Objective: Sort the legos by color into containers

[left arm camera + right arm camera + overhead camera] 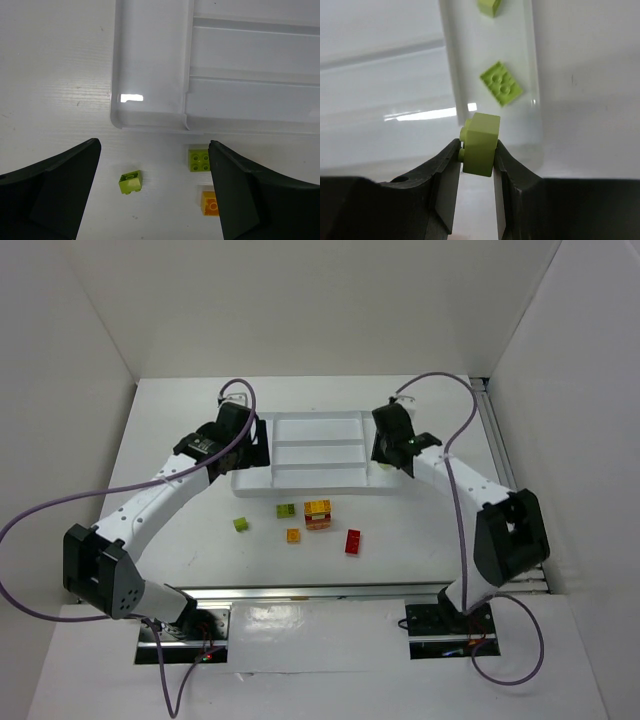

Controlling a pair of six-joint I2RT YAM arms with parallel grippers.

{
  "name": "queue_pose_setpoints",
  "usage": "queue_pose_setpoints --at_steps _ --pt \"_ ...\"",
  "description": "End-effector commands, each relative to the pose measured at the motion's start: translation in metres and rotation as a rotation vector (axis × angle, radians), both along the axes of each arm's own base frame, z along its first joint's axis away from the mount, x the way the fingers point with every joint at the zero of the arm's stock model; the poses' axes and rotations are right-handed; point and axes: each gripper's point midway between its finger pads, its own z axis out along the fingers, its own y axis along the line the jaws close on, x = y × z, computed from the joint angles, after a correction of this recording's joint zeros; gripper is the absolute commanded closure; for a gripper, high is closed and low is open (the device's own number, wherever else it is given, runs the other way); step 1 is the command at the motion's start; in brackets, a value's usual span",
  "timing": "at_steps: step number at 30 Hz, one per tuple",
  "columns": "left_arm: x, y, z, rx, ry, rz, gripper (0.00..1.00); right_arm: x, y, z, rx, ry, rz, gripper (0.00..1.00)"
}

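The white divided tray (pixel 310 453) lies mid-table. My right gripper (pixel 476 150) is shut on a lime green lego (pixel 481 142) and holds it over the tray's right-end compartment (pixel 520 107), where two lime legos (pixel 501 83) (pixel 490 6) lie. My left gripper (pixel 154 150) is open and empty, near the tray's left front corner (pixel 150 117). Below it on the table are a tipped lime lego (pixel 130 182), a flat lime lego (pixel 199 159) and an orange lego (pixel 209 204). The top view shows these in front of the tray, with a stacked orange-red block (pixel 318 513) and a red lego (pixel 352 541).
White walls enclose the table on three sides. Purple cables loop from both arms. The arm bases (pixel 180 625) and a metal rail run along the near edge. The right arm's elbow (pixel 510 535) stands at the right of the table.
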Motion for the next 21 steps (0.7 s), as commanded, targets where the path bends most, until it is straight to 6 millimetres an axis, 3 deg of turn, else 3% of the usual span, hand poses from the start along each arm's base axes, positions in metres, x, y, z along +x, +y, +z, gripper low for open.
queue_pose_setpoints --at_steps 1,2,5,6,8,11,12,13,15,16,17,19,20,21 --pt "-0.002 -0.001 0.016 -0.013 -0.042 -0.013 0.00 0.052 -0.012 0.005 -0.033 -0.042 -0.024 0.66" --pt "-0.002 0.000 0.019 -0.017 -0.050 -0.013 0.00 0.060 -0.012 -0.014 -0.053 -0.001 -0.014 0.66" --pt "-0.003 -0.002 0.019 -0.023 -0.048 -0.019 0.00 0.089 -0.018 -0.011 -0.044 -0.023 -0.048 0.58" --pt "-0.004 -0.001 0.017 -0.019 -0.039 -0.019 0.00 0.096 -0.016 -0.018 -0.046 -0.018 -0.048 0.42" --pt "-0.004 -0.001 0.017 -0.012 -0.039 -0.025 0.00 0.106 -0.016 -0.007 -0.029 -0.046 -0.064 0.08" --pt "-0.006 0.002 0.019 -0.003 -0.034 -0.019 0.00 0.102 -0.012 0.005 -0.021 -0.066 -0.069 0.05" --pt "-0.006 0.002 0.019 -0.002 -0.034 -0.019 0.00 0.095 -0.008 0.009 -0.027 -0.074 -0.062 0.10" --pt "-0.006 0.002 0.019 0.004 -0.033 -0.025 0.00 0.086 -0.007 0.029 -0.011 -0.111 -0.054 0.14" --pt "-0.006 0.004 0.019 0.011 -0.037 -0.018 0.00 0.058 0.000 0.021 -0.012 -0.088 -0.022 0.26" --pt "-0.006 0.004 0.019 0.011 -0.037 -0.018 0.00 0.042 0.002 0.038 0.018 -0.115 -0.011 0.29" --pt "-0.005 0.008 0.020 0.026 -0.043 -0.002 0.00 0.017 0.000 0.016 0.008 -0.055 0.005 0.29" --pt "-0.003 0.009 0.024 0.023 -0.055 0.012 0.00 -0.020 0.015 0.019 0.060 -0.034 0.069 0.29" --pt "-0.001 0.008 0.028 0.019 -0.064 0.012 0.00 -0.043 0.014 -0.002 0.064 0.026 0.079 0.27" --pt "0.001 0.009 0.029 0.021 -0.075 0.019 0.00 -0.062 0.026 -0.008 0.076 0.051 0.118 0.23"
